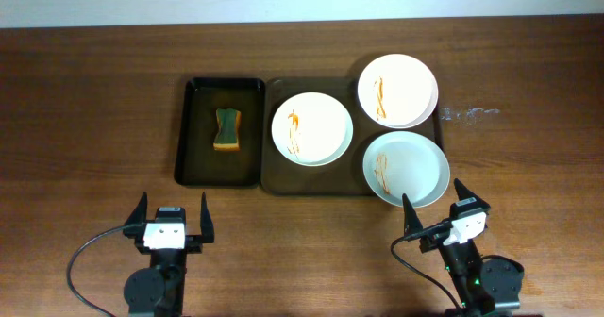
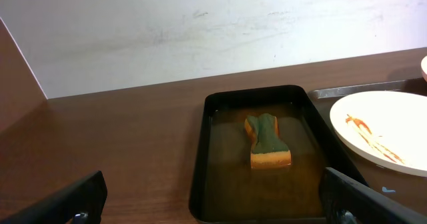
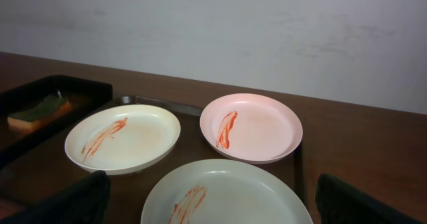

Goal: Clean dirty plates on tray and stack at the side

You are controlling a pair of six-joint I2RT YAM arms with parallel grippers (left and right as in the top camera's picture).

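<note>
Three white plates with orange-red sauce streaks lie on the dark brown tray [image 1: 274, 180]: a left plate [image 1: 311, 129] [image 3: 123, 137] [image 2: 387, 131], a far right plate [image 1: 397, 91] [image 3: 251, 127], and a near right plate [image 1: 407, 168] [image 3: 227, 194]. My left gripper [image 1: 174, 220] [image 2: 213, 207] is open and empty, near the table's front edge, in front of the black tray. My right gripper [image 1: 441, 208] [image 3: 213, 201] is open and empty, just in front of the near right plate.
A smaller black tray [image 1: 187, 133] [image 2: 200, 157] left of the brown tray holds shallow liquid and a green-and-yellow sponge [image 1: 227, 130] [image 2: 267, 143]. A white smear [image 1: 467, 114] marks the table right of the plates. A pale wall stands behind the table.
</note>
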